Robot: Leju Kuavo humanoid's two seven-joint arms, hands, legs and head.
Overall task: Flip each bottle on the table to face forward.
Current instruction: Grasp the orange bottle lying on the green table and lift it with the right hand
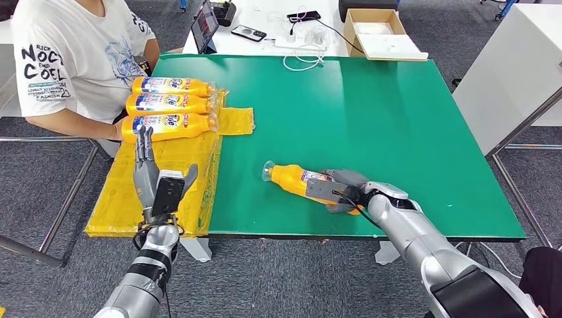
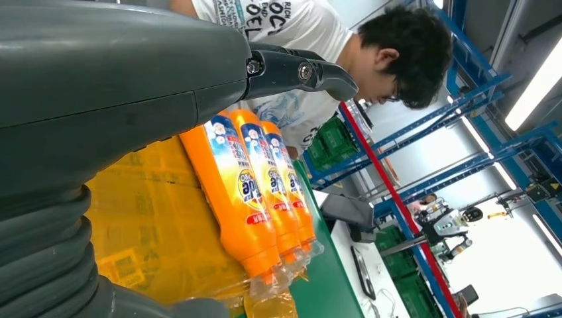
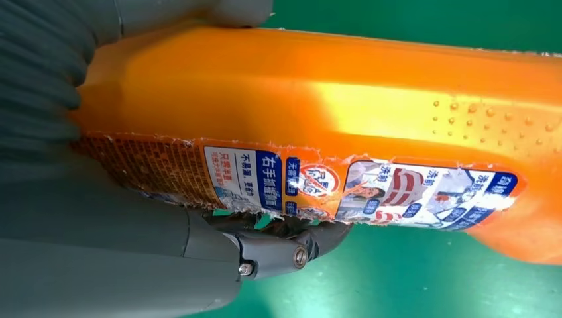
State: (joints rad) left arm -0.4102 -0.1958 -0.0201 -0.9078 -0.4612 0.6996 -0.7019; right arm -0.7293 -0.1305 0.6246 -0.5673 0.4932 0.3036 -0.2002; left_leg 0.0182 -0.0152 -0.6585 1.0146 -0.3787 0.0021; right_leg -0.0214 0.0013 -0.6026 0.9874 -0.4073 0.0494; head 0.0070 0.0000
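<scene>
An orange bottle (image 1: pixel 291 179) with a clear cap lies on its side on the green table (image 1: pixel 371 119), cap pointing left. My right hand (image 1: pixel 338 189) grips its lower body; up close the orange bottle (image 3: pixel 344 99) shows its torn label under my right hand (image 3: pixel 119 252), fingers wrapped around it. Three more orange bottles (image 1: pixel 169 106) lie side by side on a yellow sheet (image 1: pixel 159 185), labels up; the same bottles (image 2: pixel 255 185) appear past my left hand (image 2: pixel 99 99). My left hand (image 1: pixel 149 169) is raised above the yellow sheet, fingers straight, holding nothing.
A person in a white T-shirt (image 1: pixel 66 59) sits at the table's left corner, an arm by the three bottles. A white table behind holds a phone (image 1: pixel 248 32), cables and a cardboard box (image 1: pixel 378 30). White furniture (image 1: pixel 510 73) stands to the right.
</scene>
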